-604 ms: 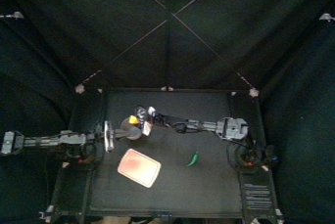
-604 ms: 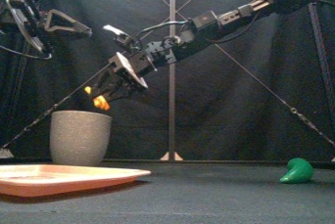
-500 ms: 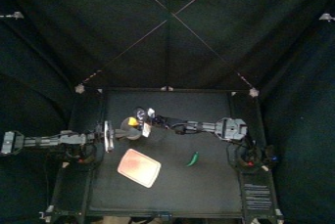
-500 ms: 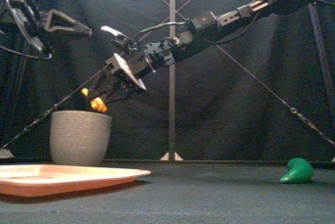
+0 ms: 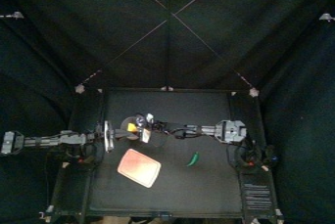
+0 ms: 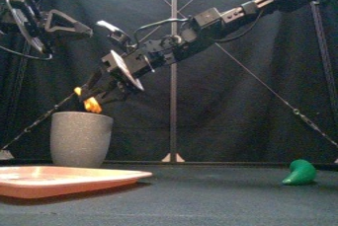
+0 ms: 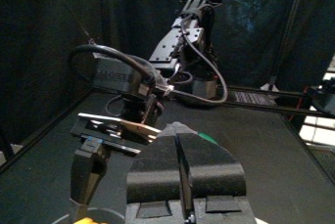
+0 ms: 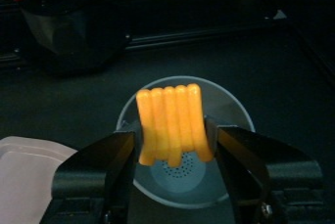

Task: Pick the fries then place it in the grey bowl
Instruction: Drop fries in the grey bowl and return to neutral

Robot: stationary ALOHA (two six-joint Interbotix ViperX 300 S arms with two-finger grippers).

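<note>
Two arms hang over the black counter [image 5: 197,184], which carries a flat pink tray [image 6: 66,178] at front left and the tall grey bowl [image 6: 81,137] behind it. The right tool [image 8: 177,142] grasps the orange fries [image 8: 174,118] just above the bowl's mouth. The left tool [image 7: 183,142], clenched on nothing, is raised at left. A small green toy [image 6: 301,174] lies well apart at right.

the black table [image 5: 210,184] bears a grey bowl [image 6: 81,137], pink tray [image 6: 66,179] and green toy [image 6: 299,174].

Smooth glossy plastic fries [image 8: 174,120], matt speckled grey bowl [image 6: 81,138], smooth pink tray [image 6: 66,179]
</note>
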